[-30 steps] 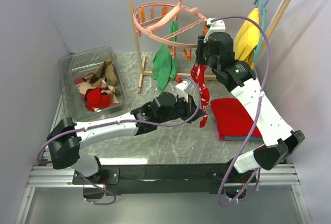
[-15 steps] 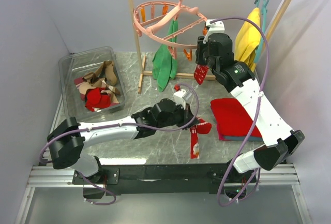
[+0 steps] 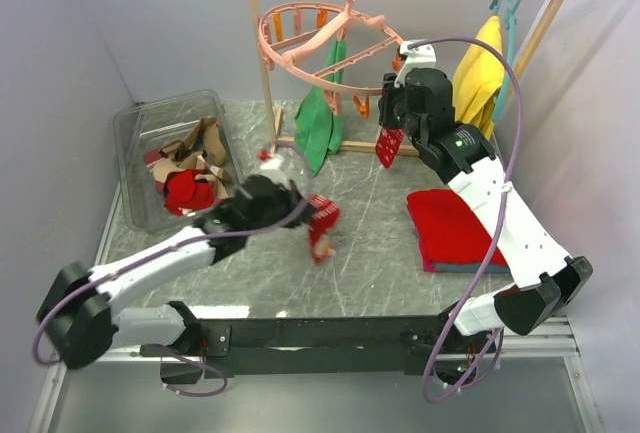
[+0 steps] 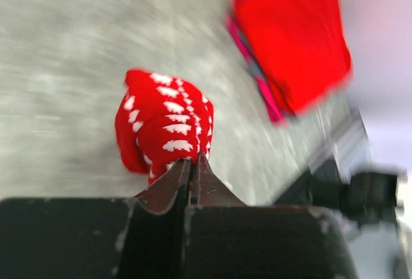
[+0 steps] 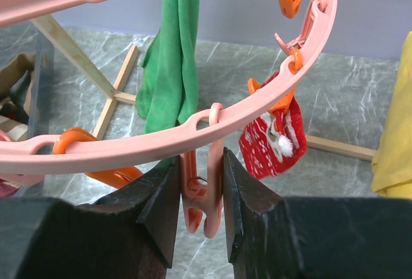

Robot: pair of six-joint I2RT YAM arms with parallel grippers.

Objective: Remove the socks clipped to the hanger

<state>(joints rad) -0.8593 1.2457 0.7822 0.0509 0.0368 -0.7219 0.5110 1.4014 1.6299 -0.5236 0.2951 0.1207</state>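
The salmon-pink hanger ring (image 3: 330, 38) hangs from the rail and fills the right wrist view (image 5: 161, 144). One red patterned sock (image 3: 388, 145) stays clipped to its right side, also seen from the right wrist (image 5: 273, 140). My right gripper (image 3: 393, 103) is shut on a pink peg (image 5: 206, 195) of the ring, with a jaw pressing each side (image 5: 201, 189). My left gripper (image 3: 305, 211) is shut on another red patterned sock (image 3: 322, 221), held just above the table's middle. That sock bunches in front of the left gripper's tips (image 4: 191, 162) in the left wrist view (image 4: 164, 121).
A clear bin (image 3: 135, 123) at the left holds several tan and red socks (image 3: 190, 168). A green cloth (image 3: 320, 118) hangs on the ring. A folded red cloth (image 3: 450, 228) lies at right. A teal hanger with yellow cloth (image 3: 478, 63) hangs far right. A wooden rack post (image 3: 262, 73) stands behind.
The patterned sock came off the hanger in my left gripper and has travelled left and down with it. The right gripper has stayed at the peg.
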